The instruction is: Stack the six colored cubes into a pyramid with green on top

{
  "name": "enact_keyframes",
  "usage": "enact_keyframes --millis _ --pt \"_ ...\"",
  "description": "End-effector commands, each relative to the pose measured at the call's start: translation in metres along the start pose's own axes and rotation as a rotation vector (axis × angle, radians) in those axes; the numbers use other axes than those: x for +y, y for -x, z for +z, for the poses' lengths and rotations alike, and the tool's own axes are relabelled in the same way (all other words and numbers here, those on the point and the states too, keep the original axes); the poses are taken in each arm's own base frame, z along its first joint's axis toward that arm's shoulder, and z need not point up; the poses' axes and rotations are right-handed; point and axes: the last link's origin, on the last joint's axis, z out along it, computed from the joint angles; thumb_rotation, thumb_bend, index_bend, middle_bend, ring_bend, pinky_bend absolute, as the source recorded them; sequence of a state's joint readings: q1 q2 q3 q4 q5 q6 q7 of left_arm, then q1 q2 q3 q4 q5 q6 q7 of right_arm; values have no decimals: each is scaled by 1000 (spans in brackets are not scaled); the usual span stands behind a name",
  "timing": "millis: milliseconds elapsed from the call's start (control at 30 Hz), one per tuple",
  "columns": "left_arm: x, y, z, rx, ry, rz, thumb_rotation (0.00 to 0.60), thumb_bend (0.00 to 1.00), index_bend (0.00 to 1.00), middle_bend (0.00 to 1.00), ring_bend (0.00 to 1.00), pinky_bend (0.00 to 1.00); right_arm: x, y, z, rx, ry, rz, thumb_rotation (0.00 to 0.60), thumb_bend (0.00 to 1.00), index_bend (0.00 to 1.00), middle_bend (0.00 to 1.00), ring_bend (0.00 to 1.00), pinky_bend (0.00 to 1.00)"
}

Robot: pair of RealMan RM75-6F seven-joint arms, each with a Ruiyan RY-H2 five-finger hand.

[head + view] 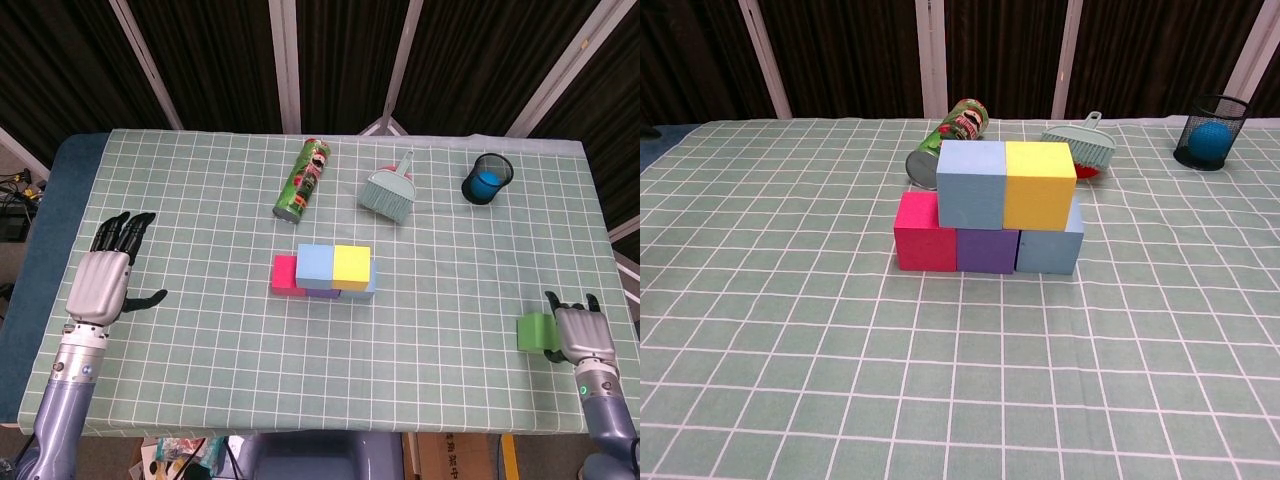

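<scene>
Mid-table stands a two-level stack: a red cube (925, 232), a purple cube (988, 249) and a light blue cube (1050, 250) in a row, with another light blue cube (971, 183) and a yellow cube (1039, 186) on top. The green cube (533, 330) is near the table's front right corner, in the head view only. My right hand (583, 335) holds it from its right side, with the fingers against the cube. My left hand (102, 280) hovers open at the table's left edge, fingers spread, holding nothing. The chest view shows neither hand.
A green chips can (303, 178) lies on its side behind the stack. A grey dustpan brush (390, 190) lies to the can's right. A black mesh cup (486, 178) with a blue ball in it stands at the back right.
</scene>
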State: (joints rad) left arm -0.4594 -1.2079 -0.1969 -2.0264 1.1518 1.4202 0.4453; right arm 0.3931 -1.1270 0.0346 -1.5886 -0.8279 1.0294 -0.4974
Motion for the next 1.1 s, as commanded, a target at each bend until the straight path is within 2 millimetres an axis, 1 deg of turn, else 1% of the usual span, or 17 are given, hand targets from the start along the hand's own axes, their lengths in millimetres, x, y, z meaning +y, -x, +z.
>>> enact_keyframes --millis 33,133,200,333,367,467,533,600,700,733,767,867,967,1100 --pt "0 -1 0 3 1 -1 600 121 0 66 22 51 -2 -5 -1 3 3 30 600 247 113 461 263 12" --pt "0 -2 0 8 1 -3 600 121 0 66 22 51 -4 -14 -3 16 3 64 600 248 113 462 263 12" --pt "0 -3 0 9 1 -3 600 121 0 67 22 51 -8 -26 -4 36 -3 83 600 248 113 463 263 12" --pt "0 -2 0 0 1 4 600 121 0 67 22 51 -18 -57 -9 88 -25 99 600 248 113 466 263 12" --pt "0 -2 0 -2 1 5 600 121 0 67 22 51 -21 -62 -9 98 -29 100 600 249 113 469 263 12" --pt "0 -2 -1 -13 -2 11 600 121 0 66 22 51 -35 -93 -14 152 -56 95 600 252 113 473 263 12" --pt "-1 -2 0 -17 -6 13 600 121 0 66 22 51 -51 -116 -19 176 -73 85 600 253 113 473 263 12" --pt "-1 -2 0 -22 -10 13 600 121 0 67 22 51 -61 -130 -22 187 -84 76 600 253 113 473 263 12" --pt "-1 -3 0 -24 -11 6 600 121 0 67 22 51 -88 -157 -27 213 -116 65 600 254 113 473 264 12" --pt "-1 -4 0 -24 -11 4 600 121 0 66 22 51 -96 -163 -28 219 -124 63 600 254 113 473 264 12" --pt "-1 -5 0 -24 -11 0 600 121 0 67 22 50 -107 -172 -30 224 -137 60 600 254 113 473 263 12" --pt "-2 -7 0 -27 -15 -7 600 121 0 67 22 51 -133 -188 -36 223 -163 54 600 255 113 473 263 12" --pt "-2 -10 1 -31 -19 -15 600 121 0 67 22 51 -163 -204 -41 220 -188 27 600 255 113 474 264 12" --pt "-4 -12 2 -41 -21 -7 600 121 0 67 22 51 -196 -217 -46 215 -189 -53 600 255 113 473 263 12"
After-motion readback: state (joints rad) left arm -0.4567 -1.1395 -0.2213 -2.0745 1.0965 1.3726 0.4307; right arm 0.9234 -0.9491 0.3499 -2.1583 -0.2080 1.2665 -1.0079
